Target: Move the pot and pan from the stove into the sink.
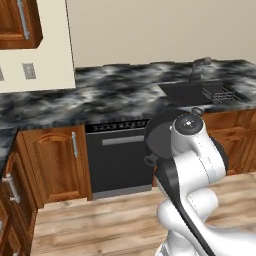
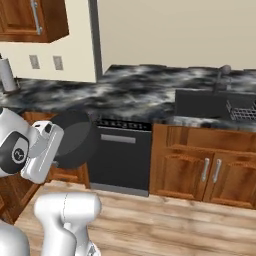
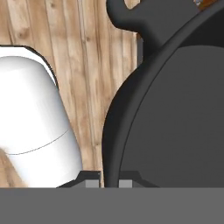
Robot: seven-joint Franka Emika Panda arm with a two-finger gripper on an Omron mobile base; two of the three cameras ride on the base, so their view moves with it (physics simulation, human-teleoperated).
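The pot (image 1: 159,134) is a dark round vessel with a small loop handle (image 3: 131,13). It hangs tilted on its side in the air, in front of the counter and above the wooden floor. My gripper (image 3: 109,182) is shut on the pot's rim, which passes between the two fingertips. In the right base view the pot (image 2: 75,137) sits just past my white hand. The sink (image 1: 185,92) is a dark basin with a grey faucet (image 1: 197,67), to the right of the pot. The pan and the stove are out of view.
A black dishwasher (image 1: 117,160) stands under the marbled counter (image 1: 110,97), with wooden cabinets (image 2: 200,167) on both sides. A wire rack (image 1: 220,94) lies in the sink's right part. A paper towel roll (image 2: 6,75) stands on the counter at far left.
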